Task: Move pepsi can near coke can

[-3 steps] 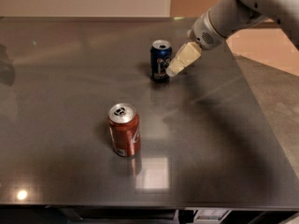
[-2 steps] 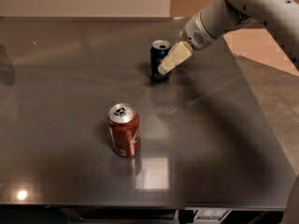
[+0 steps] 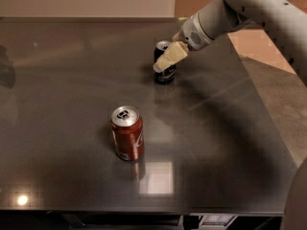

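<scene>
The pepsi can [image 3: 167, 74] is dark blue with a silver top and stands upright at the back middle of the dark table [image 3: 225, 143]. My gripper [image 3: 162, 63] reaches in from the upper right and sits right at the pepsi can, its cream-coloured tip crossing the can's front and hiding the logo. The coke can [image 3: 127, 133] is red with a silver top and white lettering. It stands upright nearer the table's front, to the left of and well apart from the pepsi can.
The table's right edge [image 3: 268, 114] borders a lighter floor. My grey arm [image 3: 249, 8] spans the upper right corner. A wall runs behind the table's far edge [image 3: 86, 18].
My gripper has moved left and slightly down, from just right of the pepsi can to across its front. Both cans stand where they were.
</scene>
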Robot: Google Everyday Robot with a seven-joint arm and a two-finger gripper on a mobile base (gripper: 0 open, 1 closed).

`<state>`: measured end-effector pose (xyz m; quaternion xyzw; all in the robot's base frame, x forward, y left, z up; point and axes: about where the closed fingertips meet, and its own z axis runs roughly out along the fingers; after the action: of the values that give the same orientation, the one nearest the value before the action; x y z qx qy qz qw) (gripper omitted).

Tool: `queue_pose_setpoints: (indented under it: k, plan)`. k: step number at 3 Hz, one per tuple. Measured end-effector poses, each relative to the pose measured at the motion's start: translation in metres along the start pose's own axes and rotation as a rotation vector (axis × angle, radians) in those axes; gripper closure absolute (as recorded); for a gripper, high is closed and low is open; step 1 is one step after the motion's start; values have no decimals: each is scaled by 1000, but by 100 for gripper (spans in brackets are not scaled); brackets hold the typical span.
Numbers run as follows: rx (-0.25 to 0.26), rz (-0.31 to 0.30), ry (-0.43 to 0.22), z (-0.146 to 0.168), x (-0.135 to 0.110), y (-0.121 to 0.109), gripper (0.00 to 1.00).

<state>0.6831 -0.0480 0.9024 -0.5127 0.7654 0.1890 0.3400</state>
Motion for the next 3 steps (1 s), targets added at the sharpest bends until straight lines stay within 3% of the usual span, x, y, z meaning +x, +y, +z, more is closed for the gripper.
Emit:
queue_pose_setpoints:
  k: [2,3]
  plan:
    - [-49,-2,-24,-5,-3,19,63]
    - [-111,-5,-53,-21,1,36,86]
